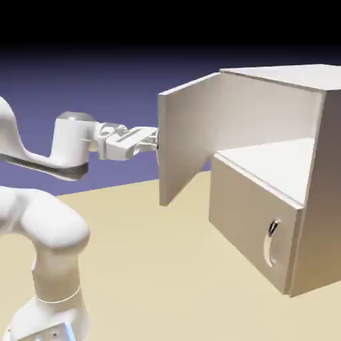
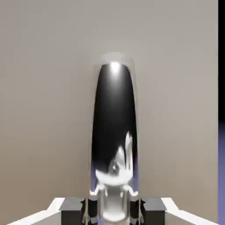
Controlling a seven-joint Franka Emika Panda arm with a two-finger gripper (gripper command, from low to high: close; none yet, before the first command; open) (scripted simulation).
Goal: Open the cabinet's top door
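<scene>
Gripper (image 1: 154, 140) horizontal, jaws clamped, arm outstretched

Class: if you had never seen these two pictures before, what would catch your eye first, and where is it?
First, the top door, swung wide open from the cabinet at the exterior view's middle, with the pincer at its outer face. In the hand view, the shiny handle fills the centre, running down between the fingertips. The lower door is shut.

The top door (image 1: 190, 136) stands swung out from the cabinet (image 1: 293, 180) above the lower panel (image 1: 250, 226), with the claw (image 1: 154, 140) at the door's outer face.
</scene>
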